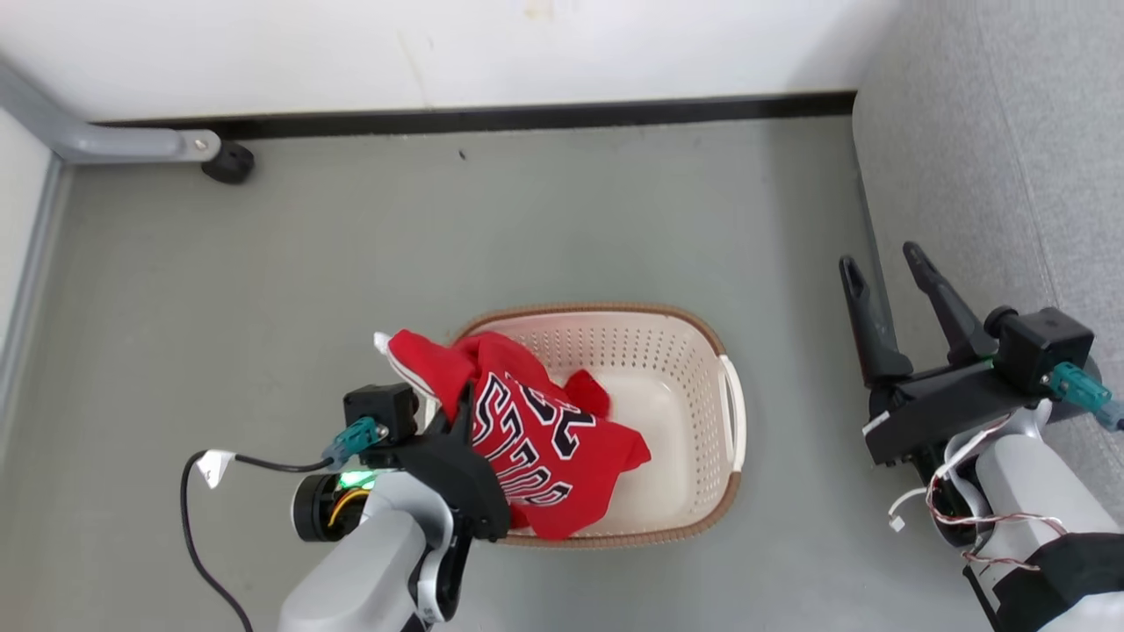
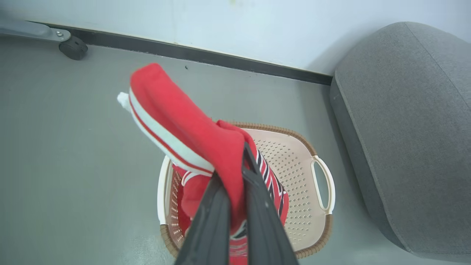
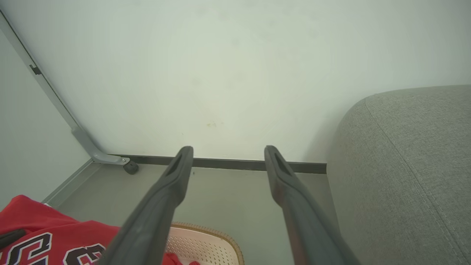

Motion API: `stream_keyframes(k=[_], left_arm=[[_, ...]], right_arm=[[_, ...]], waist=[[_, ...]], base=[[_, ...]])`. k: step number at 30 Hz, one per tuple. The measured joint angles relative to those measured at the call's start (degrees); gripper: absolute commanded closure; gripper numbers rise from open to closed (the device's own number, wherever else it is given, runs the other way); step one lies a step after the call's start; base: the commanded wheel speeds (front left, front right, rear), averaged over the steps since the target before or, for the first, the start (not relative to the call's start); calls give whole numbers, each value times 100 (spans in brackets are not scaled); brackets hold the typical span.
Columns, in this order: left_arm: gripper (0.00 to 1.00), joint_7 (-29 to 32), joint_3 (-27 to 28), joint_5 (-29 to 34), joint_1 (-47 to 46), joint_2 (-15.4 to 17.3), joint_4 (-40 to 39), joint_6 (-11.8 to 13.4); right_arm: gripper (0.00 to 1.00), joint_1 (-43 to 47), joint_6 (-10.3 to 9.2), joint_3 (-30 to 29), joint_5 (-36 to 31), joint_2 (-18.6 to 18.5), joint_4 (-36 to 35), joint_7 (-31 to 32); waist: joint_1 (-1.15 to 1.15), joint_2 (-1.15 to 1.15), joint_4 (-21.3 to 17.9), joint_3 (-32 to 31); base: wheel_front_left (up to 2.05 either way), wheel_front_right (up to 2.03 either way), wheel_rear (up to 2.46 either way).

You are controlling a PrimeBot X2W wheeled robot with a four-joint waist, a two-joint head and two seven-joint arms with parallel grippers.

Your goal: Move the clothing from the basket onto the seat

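- left gripper (image 2: 231, 162): clenched on a bunched fold of the red jersey (image 1: 536, 439). The pinch looks thin, so a fast swing could pull the fold out and drop it.
- seat (image 1: 983, 132): at 3 o'clock from the basket (image 1: 702, 351), apart from it across bare floor (image 1: 527, 219). If the carry is too low, the hem will drag on the cushion's side instead of landing on top.
- basket: light plastic. The jersey's lower end hangs into its 9 o'clock half, so cloth catching the rim could drag or tip it.
- jersey: lifted but not clear of the basket. There is more red cloth with white stripes low inside; I can't tell whether it's in the grip. If it's only tangled, it may ride up and fall on the floor.
- right gripper (image 1: 881, 256): fingers spread, empty, and parked between basket and seat. It's in the transfer path, so the arms could clash.
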Motion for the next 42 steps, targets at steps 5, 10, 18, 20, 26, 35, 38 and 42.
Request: stream_keyframes(k=[5,10,18,20,26,35,38,42], left_arm=[[100,0,282,296,213,178,-214,7],[100,0,544,543,354,335,-457,52],[100,0,968,1084,528,563,-1194,58],[100,0,1080,1270,570,614,-1414,59],[100,-1,1472,1673,655,694,-2036,102],[100,-2,1906,2070,944,756,-2760,102],[100,-2,1952,2174,1024,831,-2965,102],[100,-2,2004,2336,1176,973,-3189,86]], right_arm=[[0,125,0,7,0,96,115,0],[0,247,0,4,-1,144,172,0],[0,365,0,-4,-7,208,221,0],[0,383,0,-3,-8,231,222,0],[0,460,0,-2,-10,275,259,0],[0,477,0,-1,-10,278,370,0],[0,521,0,10,-58,324,372,0],[0,552,0,45,-60,360,385,0]], waist=[[0,0,93,-303],[0,0,147,-520],[0,0,214,-836],[0,0,221,-876],[1,0,230,-946],[1,1,240,-1075],[1,0,247,-1142],[1,1,246,-1199]], base=[[0,0,0],[0,0,0],[0,0,0],[0,0,0],[0,0,0],[0,0,0],[0,0,0],[0,0,0]])
